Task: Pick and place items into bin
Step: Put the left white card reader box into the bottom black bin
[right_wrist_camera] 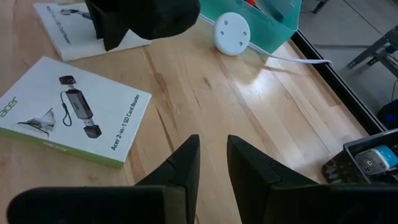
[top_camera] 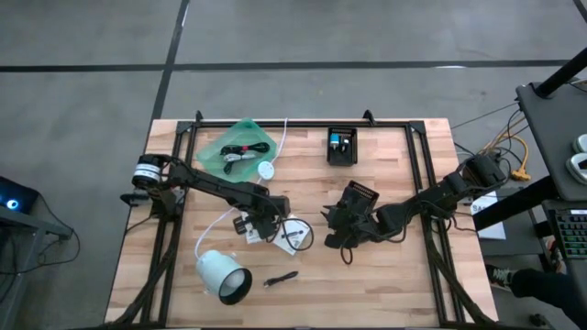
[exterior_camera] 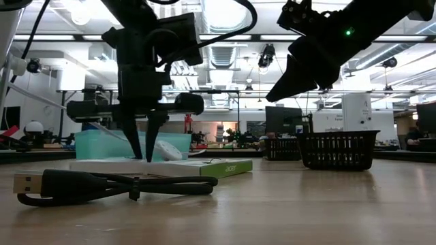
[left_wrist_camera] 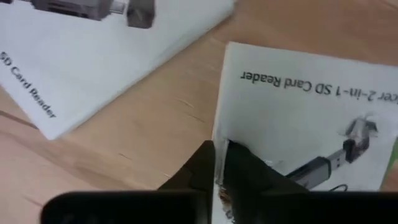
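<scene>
On the bench [top_camera: 385, 275], my left pincer [left_wrist_camera: 221, 163] pinches a white card's [left_wrist_camera: 298, 106] edge; right pincer [right_wrist_camera: 211, 163] hovers nearby, slightly parted, empty.

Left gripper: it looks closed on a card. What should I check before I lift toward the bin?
1. Left gripper shut on the card: ok.
2. Grip depth: only the card's edge is pinched; whether it will hold, cannot tell.
3. Second card apart from the held one, bare wood between: ok.
4. Right gripper open, empty and off to the side: ok.
5. Room in the green bin: a black cable already lies inside; cannot tell.
</scene>
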Robot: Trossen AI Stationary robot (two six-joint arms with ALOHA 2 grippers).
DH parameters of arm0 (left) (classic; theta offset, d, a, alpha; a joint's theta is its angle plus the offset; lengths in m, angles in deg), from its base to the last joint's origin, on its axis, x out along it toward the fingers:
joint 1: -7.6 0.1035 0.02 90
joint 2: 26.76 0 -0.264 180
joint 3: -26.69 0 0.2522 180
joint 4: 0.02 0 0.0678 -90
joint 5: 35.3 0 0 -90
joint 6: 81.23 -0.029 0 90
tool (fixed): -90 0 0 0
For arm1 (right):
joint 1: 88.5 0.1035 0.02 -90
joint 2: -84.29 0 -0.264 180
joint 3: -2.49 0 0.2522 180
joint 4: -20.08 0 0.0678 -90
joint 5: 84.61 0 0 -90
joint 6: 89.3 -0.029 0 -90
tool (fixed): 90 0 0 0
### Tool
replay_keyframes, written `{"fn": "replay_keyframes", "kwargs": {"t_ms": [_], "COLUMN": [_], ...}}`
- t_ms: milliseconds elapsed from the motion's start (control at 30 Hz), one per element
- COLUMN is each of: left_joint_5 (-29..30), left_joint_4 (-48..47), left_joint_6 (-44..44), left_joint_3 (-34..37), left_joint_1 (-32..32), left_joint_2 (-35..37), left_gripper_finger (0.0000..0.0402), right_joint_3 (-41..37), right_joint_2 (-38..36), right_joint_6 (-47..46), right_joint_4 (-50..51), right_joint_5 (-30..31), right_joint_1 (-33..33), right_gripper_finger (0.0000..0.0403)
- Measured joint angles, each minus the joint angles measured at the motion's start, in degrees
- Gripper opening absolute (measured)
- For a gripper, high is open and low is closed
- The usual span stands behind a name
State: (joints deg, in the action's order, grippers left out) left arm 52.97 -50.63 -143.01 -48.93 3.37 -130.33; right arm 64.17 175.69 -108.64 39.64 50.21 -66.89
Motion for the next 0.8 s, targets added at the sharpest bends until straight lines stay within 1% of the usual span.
{"fn": "replay_keyframes", "kwargs": {"t_ms": [333, 533, 633, 800], "left_joint_5": [0.15, 0.81, 1.36, 7.18], "left_joint_4": [3.42, 2.42, 1.79, 1.85], "left_joint_6": [10.35, 11.98, 12.00, 12.18], "left_joint_3": [-0.01, -0.17, -0.17, -0.24], "left_joint_1": [0.15, 0.13, 0.13, 0.13], "left_joint_2": [-0.07, 1.45, 3.13, 7.08], "left_gripper_finger": [0.0004, 0.0002, 0.0001, 0.0001], "right_joint_3": [0.00, -0.04, -0.04, 0.17], "right_joint_2": [0.00, 0.00, -0.06, -0.28], "right_joint_6": [0.02, 0.01, -0.06, -0.16], "right_joint_4": [0.39, 0.27, -0.19, -0.27], "right_joint_5": [0.00, 0.60, 5.22, 12.79], "right_joint_1": [0.00, 0.00, 0.16, 0.15], "right_gripper_finger": [0.0068, 0.0068, 0.0068, 0.0068]}}
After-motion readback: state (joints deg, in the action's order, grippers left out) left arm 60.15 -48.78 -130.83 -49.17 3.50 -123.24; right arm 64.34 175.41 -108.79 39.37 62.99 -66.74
